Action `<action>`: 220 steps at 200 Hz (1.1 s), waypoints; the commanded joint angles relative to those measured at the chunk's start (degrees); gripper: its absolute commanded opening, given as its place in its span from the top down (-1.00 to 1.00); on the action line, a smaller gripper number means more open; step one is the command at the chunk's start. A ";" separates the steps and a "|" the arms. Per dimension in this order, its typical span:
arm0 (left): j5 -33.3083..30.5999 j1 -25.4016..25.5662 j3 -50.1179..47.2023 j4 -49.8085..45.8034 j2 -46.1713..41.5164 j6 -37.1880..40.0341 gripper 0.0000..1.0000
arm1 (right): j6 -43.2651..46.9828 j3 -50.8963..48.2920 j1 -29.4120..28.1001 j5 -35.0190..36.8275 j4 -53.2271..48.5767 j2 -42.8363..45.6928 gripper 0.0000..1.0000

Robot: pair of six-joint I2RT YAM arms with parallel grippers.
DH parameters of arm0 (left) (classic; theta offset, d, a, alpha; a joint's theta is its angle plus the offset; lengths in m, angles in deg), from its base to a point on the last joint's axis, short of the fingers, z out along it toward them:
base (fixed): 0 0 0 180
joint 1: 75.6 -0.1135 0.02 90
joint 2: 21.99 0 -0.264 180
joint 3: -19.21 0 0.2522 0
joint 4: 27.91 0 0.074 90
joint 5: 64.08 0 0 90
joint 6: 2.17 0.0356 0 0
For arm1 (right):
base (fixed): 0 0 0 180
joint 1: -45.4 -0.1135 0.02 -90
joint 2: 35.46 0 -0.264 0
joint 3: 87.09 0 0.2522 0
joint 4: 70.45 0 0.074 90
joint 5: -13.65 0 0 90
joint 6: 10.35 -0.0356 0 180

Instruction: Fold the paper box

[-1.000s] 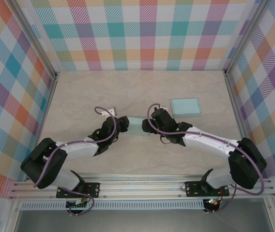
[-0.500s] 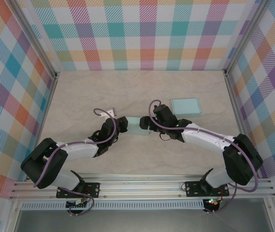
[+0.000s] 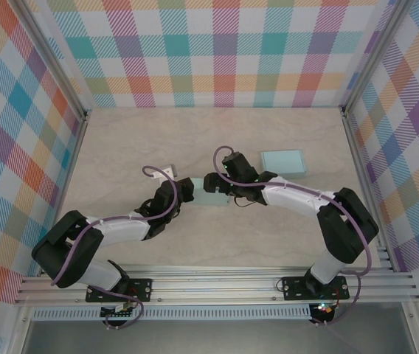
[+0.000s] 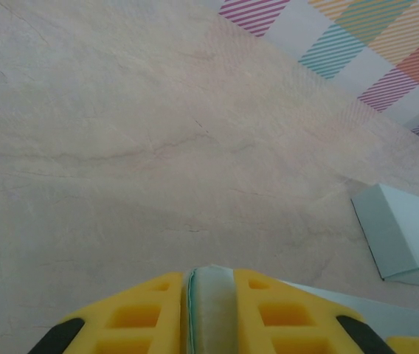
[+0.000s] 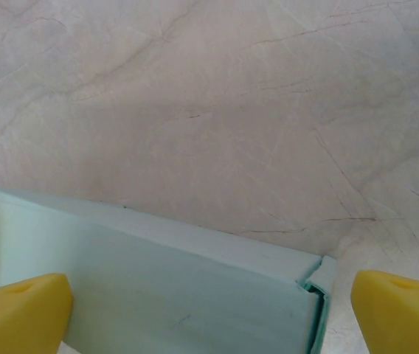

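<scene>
Pale counter (image 3: 121,147) has free room all round the paper box (image 3: 211,196), mid-counter. Loose mint piece (image 3: 282,161) lies far-right of box, apart. L wrist cam: L hand (image 4: 211,302) pinches box's thin wall btwn yellow pads (image 4: 147,313). R hand (image 5: 209,310) gapes wide astride box, gripping nothing.

The left end effector's (image 4: 210,286) two yellow fingers (image 4: 147,306) are pinching the thin upright edge of a pale green paper box (image 4: 213,313) between them. Beyond, a second flat pale green box (image 4: 409,232) is lying on the beige marbled bench (image 4: 121,147), near a colourful plaid wall (image 4: 357,44).
</scene>
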 commanded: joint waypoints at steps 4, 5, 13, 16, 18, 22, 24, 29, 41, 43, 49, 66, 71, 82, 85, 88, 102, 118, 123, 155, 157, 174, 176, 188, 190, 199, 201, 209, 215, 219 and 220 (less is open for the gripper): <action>0.40 0.62 -3.26 -13.88 3.80 0.15 0.67 | -0.33 -4.43 0.43 -0.17 0.91 1.17 -0.80; 0.42 0.62 -3.26 -13.88 3.77 0.17 0.67 | -0.42 -4.62 0.48 -0.20 1.15 1.26 -0.79; 0.14 0.62 -3.35 -13.88 3.98 -0.06 0.70 | -0.82 -6.32 0.83 -1.03 3.01 1.98 -0.71; 0.04 0.62 -3.35 -13.88 4.07 -0.07 0.70 | -1.00 -7.05 0.94 -1.44 3.86 2.30 -0.67; 0.00 0.62 -3.35 -13.88 4.09 -0.07 0.71 | -1.12 -7.56 1.03 -1.62 4.31 2.48 -0.65; -0.02 0.62 -3.40 -13.88 4.17 -0.16 0.71 | -1.49 -8.48 1.21 -1.97 5.24 2.90 -0.59; -0.01 0.62 -3.41 -13.88 4.24 -0.23 0.72 | -1.73 -8.90 1.29 -2.17 5.85 3.09 -0.56; -0.14 0.62 -3.42 -13.88 4.38 -0.39 0.74 | -2.14 -9.96 1.53 -2.61 7.00 3.58 -0.48; -0.17 0.61 -3.59 -13.66 4.68 -0.76 0.78 | -3.02 -12.67 1.96 -3.34 10.04 4.73 -0.30; -0.12 0.61 -3.61 -13.63 4.63 -0.75 0.79 | -3.17 -13.11 2.01 -3.46 10.61 4.93 -0.28; -0.10 0.55 -3.68 -13.45 4.77 -0.93 0.81 | -3.60 -14.24 2.30 -3.86 12.06 5.39 -0.18; -0.13 0.59 -3.88 -13.20 4.97 -1.13 0.86 | -4.53 -17.07 3.05 -4.98 15.41 6.32 0.09; -0.04 0.61 -3.92 -13.18 5.05 -1.14 0.87 | -4.73 -17.77 3.32 -5.43 16.23 6.47 0.15; -0.09 0.55 -3.97 -13.18 5.17 -1.36 0.91 | -4.96 -18.85 3.93 -6.35 17.83 6.44 0.29; -0.08 0.61 -4.03 -13.18 5.07 -1.35 0.91 | -5.04 -19.08 4.00 -6.61 18.26 6.39 0.34; -0.16 0.57 -4.05 -13.10 5.06 -1.39 0.93 | -5.15 -19.39 4.12 -6.88 18.75 6.35 0.39; -0.24 0.62 -4.23 -13.09 4.98 -1.61 1.00 | -5.54 -20.59 4.68 -8.01 20.74 6.18 0.62; -0.15 0.62 -4.41 -13.02 4.84 -1.67 1.00 | -5.97 -21.67 4.92 -8.55 22.43 6.26 0.68; -0.12 0.62 -4.48 -13.00 4.71 -1.65 1.00 | -6.06 -21.89 5.05 -8.66 22.79 6.26 0.69; 0.53 0.56 -4.65 -12.44 4.02 -0.70 1.00 | -6.03 -22.59 5.01 -9.07 24.29 6.61 0.71; 0.70 0.58 -4.60 -12.33 3.94 -0.47 1.00 | -5.94 -22.63 5.01 -9.11 24.28 6.70 0.70; 1.38 0.53 -4.15 -12.22 2.48 1.48 0.99 | -5.13 -21.93 4.97 -8.90 23.36 6.70 0.62; 1.52 0.53 -4.10 -12.21 2.26 1.88 0.97 | -5.06 -21.87 5.00 -8.87 23.10 6.70 0.61; 1.92 0.48 -3.30 -13.10 0.17 3.95 0.75 | -4.37 -21.13 5.01 -8.68 22.13 6.75 0.56; 1.92 0.45 -3.05 -13.31 -0.16 4.27 0.72 | -4.25 -21.03 5.01 -8.61 21.96 6.71 0.56; 2.02 0.36 -1.90 -15.17 -2.16 5.77 0.58 | -3.91 -20.43 5.01 -8.44 21.27 6.67 0.51; 1.99 0.29 -1.63 -15.54 -2.52 6.16 0.55 | -3.87 -20.33 5.04 -8.42 21.15 6.63 0.50; 2.17 0.18 -0.34 -17.13 -4.31 7.67 0.40 | -3.75 -19.75 5.02 -8.42 20.68 6.63 0.44; 2.12 0.00 0.56 -18.35 -5.62 8.77 0.27 | -3.70 -19.42 5.06 -8.42 20.34 6.74 0.42; 2.02 -0.06 1.09 -19.31 -6.51 9.46 0.19 | -3.71 -19.22 5.02 -8.42 20.24 6.70 0.39; 1.97 -0.12 1.16 -19.49 -6.74 9.53 0.17 | -3.74 -19.21 5.02 -8.42 20.26 6.70 0.38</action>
